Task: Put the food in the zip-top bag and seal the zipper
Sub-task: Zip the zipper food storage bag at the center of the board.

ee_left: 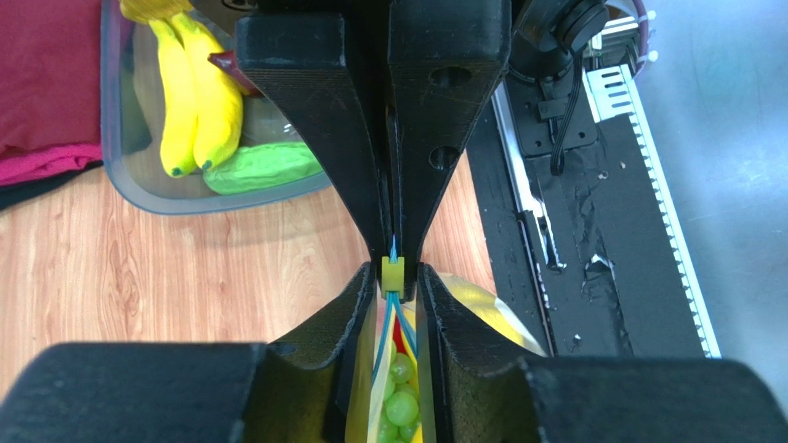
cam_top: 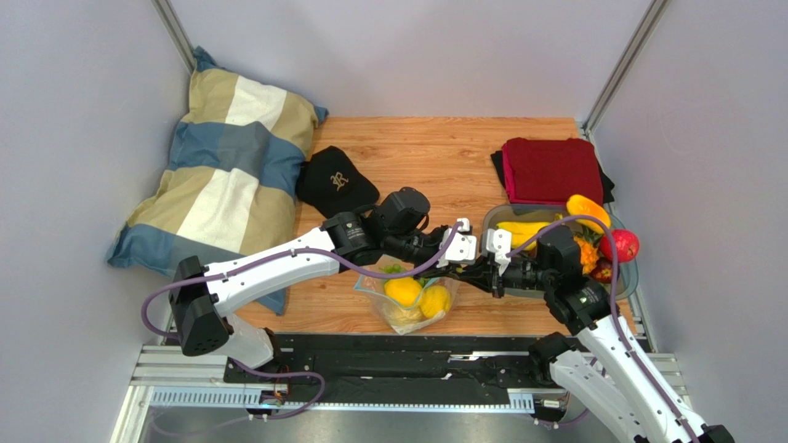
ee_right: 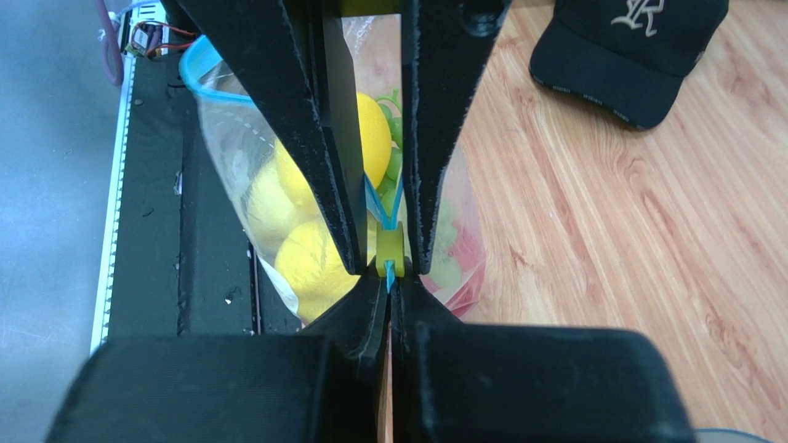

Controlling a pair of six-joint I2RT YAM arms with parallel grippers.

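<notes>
Clear, crinkly zip-top bag [cam_top: 407, 305] near the front edge of the desk [cam_top: 444, 157], right in the middle, between the two arms. Lumpy and full. Inside: several round yellow fruits [cam_top: 418, 295], a bunch of green grapes [ee_left: 400, 397] and a bit of something red (too hidden to name). Mouth of the bag held up off the desk, pointing toward the tray [cam_top: 495, 217].

Along the mouth, the zipper [ee_left: 394, 274]: two thin light-blue strips, with a small yellow piece at the end. Strips apart lower down, over the grapes, and coming together at the yellow piece. A tiny blue tip sticking out past it.

Right pincer [ee_right: 389, 281] clenched tight on that blue tip, fingers flat together.

Left pincer [ee_left: 396, 279] set over the mouth of the bag, one finger on each side of the yellow piece, very close to it. Cannot tell if really squeezing or only just beside it. Tips of the two pincers almost nose to nose.

More food in the tray, to the right of the bag: yellow bananas [ee_left: 199, 101], a green cucumber [ee_left: 264, 166] and a red fruit [cam_top: 625, 245] at the far side.

Farther back on the desk: a black cap [cam_top: 335, 182], a folded red cloth [cam_top: 552, 169] and a striped pillow [cam_top: 227, 180] on the left.
</notes>
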